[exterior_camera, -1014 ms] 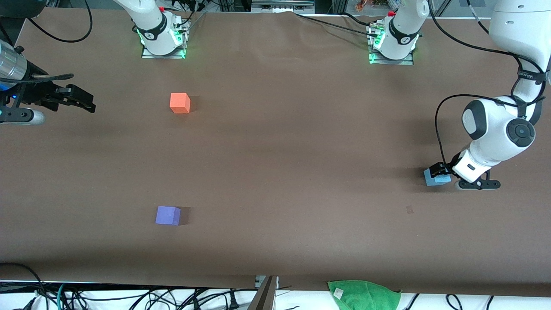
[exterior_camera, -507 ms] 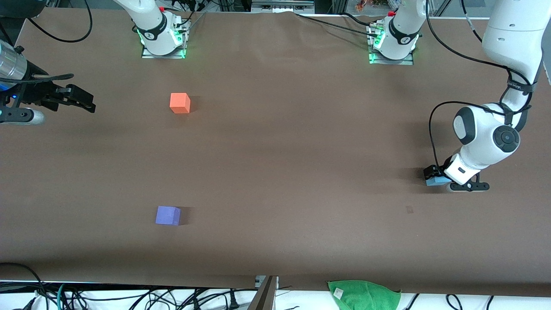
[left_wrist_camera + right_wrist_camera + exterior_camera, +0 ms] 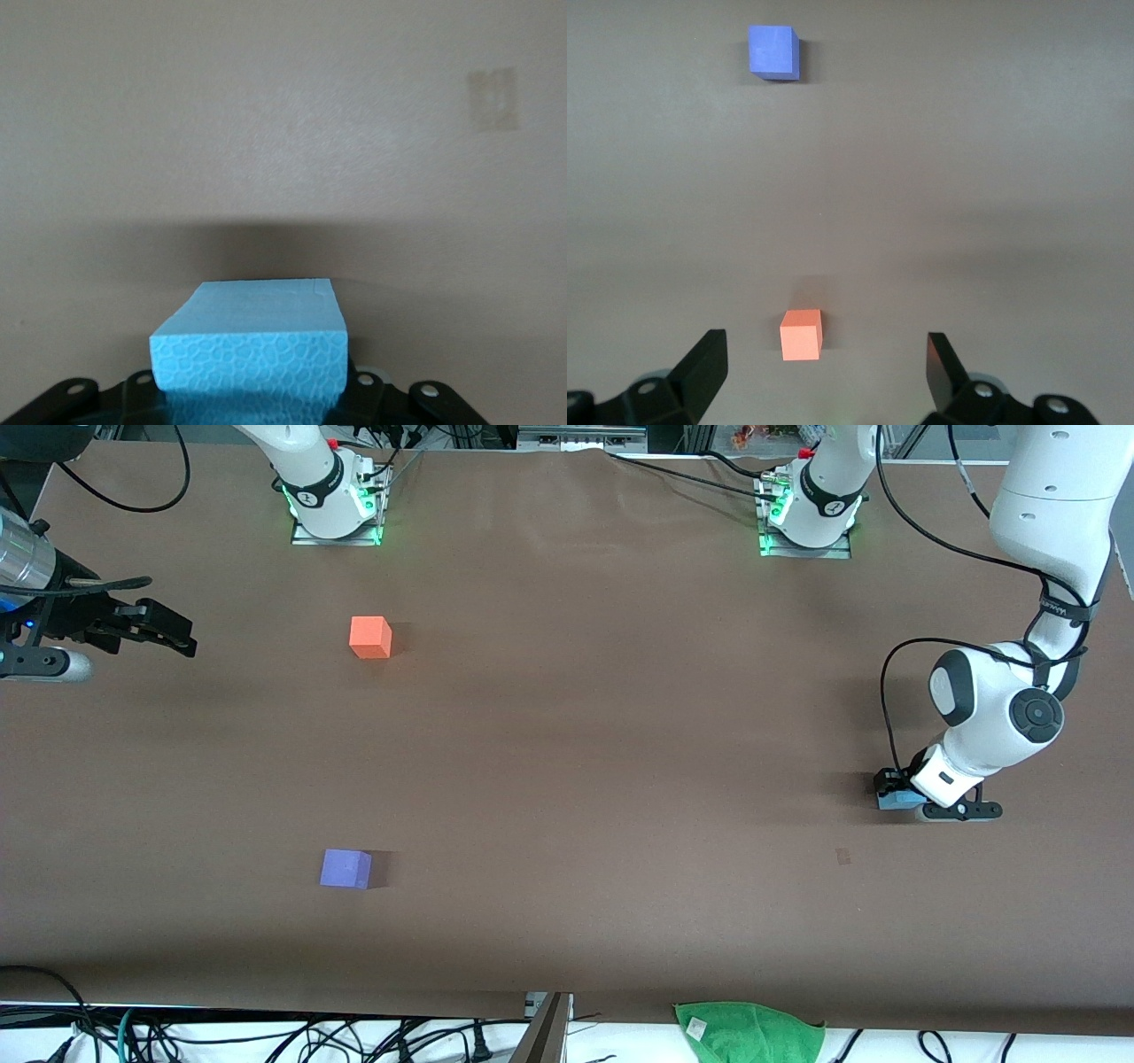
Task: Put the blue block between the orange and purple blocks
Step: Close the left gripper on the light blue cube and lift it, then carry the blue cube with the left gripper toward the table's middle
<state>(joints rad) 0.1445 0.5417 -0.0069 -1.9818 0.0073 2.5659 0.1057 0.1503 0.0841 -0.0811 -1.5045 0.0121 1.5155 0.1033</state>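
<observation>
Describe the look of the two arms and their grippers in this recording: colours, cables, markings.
Both arms are glossy white with rounded joints and dark grey round caps. The left gripper is black, and a black cable loops along its wrist. The right gripper is also black, with a silver cylinder beside it. Green lights glow at both bases.

Right gripper [image 3: 824, 367] fingers spread wide, up over table [image 3: 992, 177]. Orange block [image 3: 802, 335] sits between the fingertips in view, not touching. Purple block [image 3: 773, 51] well apart from orange.
</observation>
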